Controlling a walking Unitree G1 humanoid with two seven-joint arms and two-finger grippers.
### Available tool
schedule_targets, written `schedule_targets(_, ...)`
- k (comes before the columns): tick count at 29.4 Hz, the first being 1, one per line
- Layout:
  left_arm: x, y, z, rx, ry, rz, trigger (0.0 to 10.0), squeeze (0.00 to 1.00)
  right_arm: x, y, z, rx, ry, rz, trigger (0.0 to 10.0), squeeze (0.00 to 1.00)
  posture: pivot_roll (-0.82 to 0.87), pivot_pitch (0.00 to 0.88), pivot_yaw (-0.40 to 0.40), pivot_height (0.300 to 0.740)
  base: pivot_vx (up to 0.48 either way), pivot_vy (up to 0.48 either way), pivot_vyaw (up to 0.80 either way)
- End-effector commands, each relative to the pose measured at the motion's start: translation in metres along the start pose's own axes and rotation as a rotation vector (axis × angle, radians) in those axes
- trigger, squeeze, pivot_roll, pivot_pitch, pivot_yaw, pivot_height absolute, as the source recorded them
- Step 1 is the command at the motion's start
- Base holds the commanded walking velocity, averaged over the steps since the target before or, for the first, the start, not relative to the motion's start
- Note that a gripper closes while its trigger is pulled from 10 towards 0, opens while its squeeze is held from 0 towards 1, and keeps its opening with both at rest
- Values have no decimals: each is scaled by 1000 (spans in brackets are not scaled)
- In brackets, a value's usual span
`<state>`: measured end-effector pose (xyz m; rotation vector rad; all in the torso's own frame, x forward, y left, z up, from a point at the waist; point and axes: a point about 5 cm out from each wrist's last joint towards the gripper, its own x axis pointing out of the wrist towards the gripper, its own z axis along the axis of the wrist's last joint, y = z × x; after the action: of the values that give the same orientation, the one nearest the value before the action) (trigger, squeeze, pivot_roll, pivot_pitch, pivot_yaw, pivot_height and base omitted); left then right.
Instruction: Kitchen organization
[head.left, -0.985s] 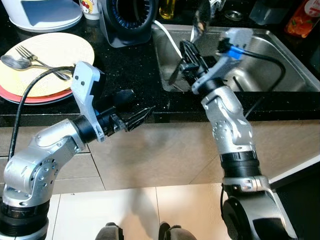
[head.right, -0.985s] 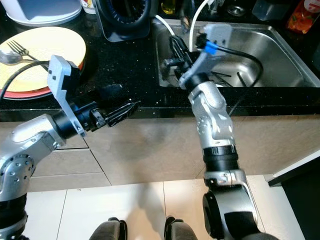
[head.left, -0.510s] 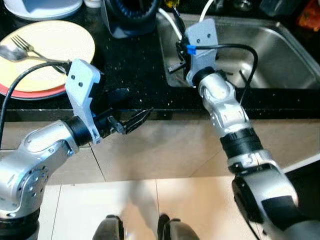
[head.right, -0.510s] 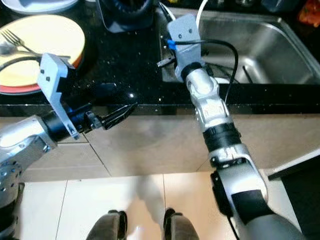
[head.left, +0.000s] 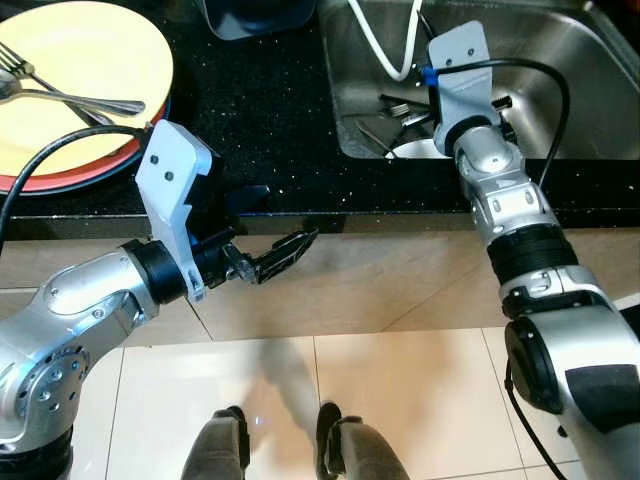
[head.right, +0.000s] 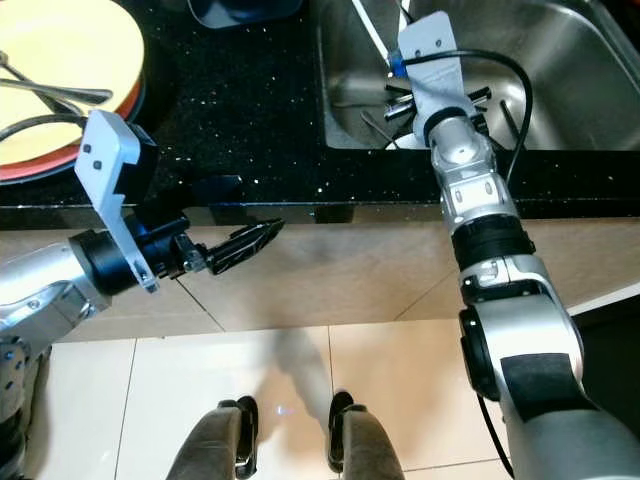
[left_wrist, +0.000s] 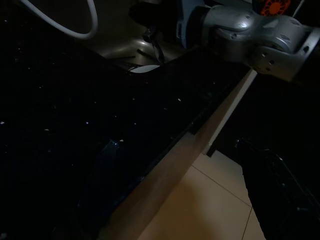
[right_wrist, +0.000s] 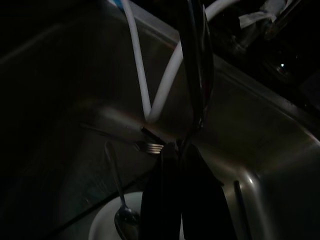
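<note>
My right arm (head.left: 495, 185) reaches over the counter edge down into the steel sink (head.left: 590, 60). In the right wrist view my right gripper (right_wrist: 182, 150) is shut on the thin handle of a metal spoon (right_wrist: 197, 65), held low above the sink floor. Below it a white plate (right_wrist: 100, 225) lies in the sink with a small spoon (right_wrist: 122, 217) on it, and a fork (right_wrist: 150, 146) rests nearby. My left gripper (head.left: 295, 245) hangs shut and empty in front of the black counter's front edge (head.left: 300, 222).
A yellow plate (head.left: 70, 60) on a red one (head.left: 60, 182) sits at the counter's left, carrying a fork and spoon (head.left: 60, 95). A white hose (head.left: 385, 50) loops into the sink. Tiled floor (head.left: 420, 400) lies below.
My right arm has lowered the spoon from above the sink edge down into the basin. The camera has tilted down. The left gripper has stayed by the counter front.
</note>
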<state>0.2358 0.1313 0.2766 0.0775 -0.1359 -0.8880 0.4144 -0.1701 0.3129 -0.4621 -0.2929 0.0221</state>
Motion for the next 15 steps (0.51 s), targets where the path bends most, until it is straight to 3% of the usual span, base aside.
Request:
schedule_targets(1,-1,-6,0,1,30,-25,10000,0,-1,-10,-13,9,75,-24,10000,0,162,387,-66,740,0,0,0)
schedule_targets(6,-1,-7,1,1,33,-31,10000,0,0,-13,-15,8,97,-27,10000,0,156,393,-68,740,0,0,0)
schedule_targets(7,0,-7,2,1,33,-33,10000,0,0,-14,-15,15,99,-24,10000,718,156,394,-67,740,0,0,0)
schedule_targets(9,0,-8,2,2,34,-36,10000,0,1,-15,-15,30,98,-27,10000,1000,156,393,-66,740,0,0,0)
schedule_targets(13,0,-8,2,3,34,-37,10000,0,1,-15,-12,58,84,-36,10000,1000,157,389,-65,740,0,0,0)
schedule_targets(14,0,-8,2,5,36,-37,10000,0,2,-17,-10,86,71,-47,10000,953,158,384,-64,740,0,0,0)
schedule_targets(15,0,-7,3,10,35,-36,10000,0,2,-19,-3,174,21,-49,10000,808,159,378,-63,740,0,0,0)
